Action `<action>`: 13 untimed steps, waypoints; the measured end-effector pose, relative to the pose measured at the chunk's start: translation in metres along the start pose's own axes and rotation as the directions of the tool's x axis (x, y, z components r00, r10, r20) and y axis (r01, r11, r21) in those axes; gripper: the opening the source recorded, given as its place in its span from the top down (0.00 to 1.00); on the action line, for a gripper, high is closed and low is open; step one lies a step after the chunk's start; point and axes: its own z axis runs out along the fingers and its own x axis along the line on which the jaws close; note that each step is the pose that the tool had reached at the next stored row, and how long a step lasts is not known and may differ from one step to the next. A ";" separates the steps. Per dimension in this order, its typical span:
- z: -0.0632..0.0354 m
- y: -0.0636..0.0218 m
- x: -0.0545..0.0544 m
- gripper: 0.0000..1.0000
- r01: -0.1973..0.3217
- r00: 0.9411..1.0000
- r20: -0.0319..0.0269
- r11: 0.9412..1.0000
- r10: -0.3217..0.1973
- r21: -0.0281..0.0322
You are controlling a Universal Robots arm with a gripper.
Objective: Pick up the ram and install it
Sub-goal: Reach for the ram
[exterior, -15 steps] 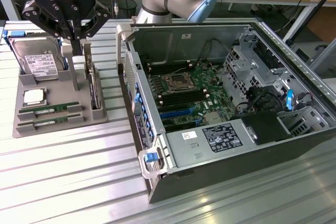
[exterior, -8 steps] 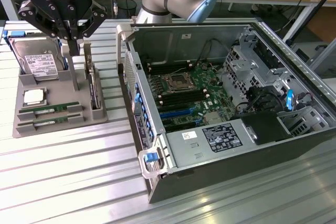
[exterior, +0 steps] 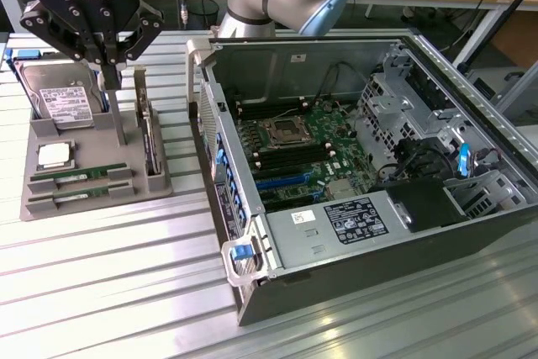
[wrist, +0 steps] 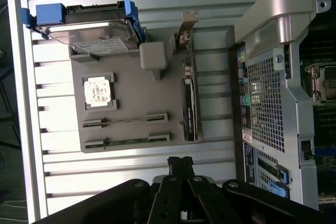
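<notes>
Black end effector (exterior: 110, 80) hovered closed, empty, over grey plastic tray (exterior: 101, 153); grasp judged to need jaws opened, squared across long thin green ram stick (exterior: 78, 175).

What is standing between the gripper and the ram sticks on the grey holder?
Nothing visible. The gripper hangs above the grey holder, and both ram sticks lie uncovered in their slots. The hard drive and expansion card stand beside them, not over them.
</notes>
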 end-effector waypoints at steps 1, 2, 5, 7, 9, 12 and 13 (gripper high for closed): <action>0.0000 -0.0001 0.001 0.90 0.000 1.000 0.000 1.000 0.000 0.000; -0.0001 -0.0002 0.003 0.90 0.000 1.000 0.000 1.000 0.000 0.000; -0.0002 -0.0006 0.008 0.90 0.000 1.000 0.000 1.000 0.000 0.000; -0.0002 -0.0007 0.009 0.90 0.000 1.000 0.000 1.000 0.000 0.000; -0.0003 -0.0008 0.011 0.90 0.000 1.000 0.000 1.000 0.000 0.000; -0.0004 -0.0009 0.013 0.90 0.000 1.000 0.000 1.000 0.000 0.000; -0.0003 -0.0009 0.013 0.90 0.000 1.000 0.000 1.000 0.000 0.000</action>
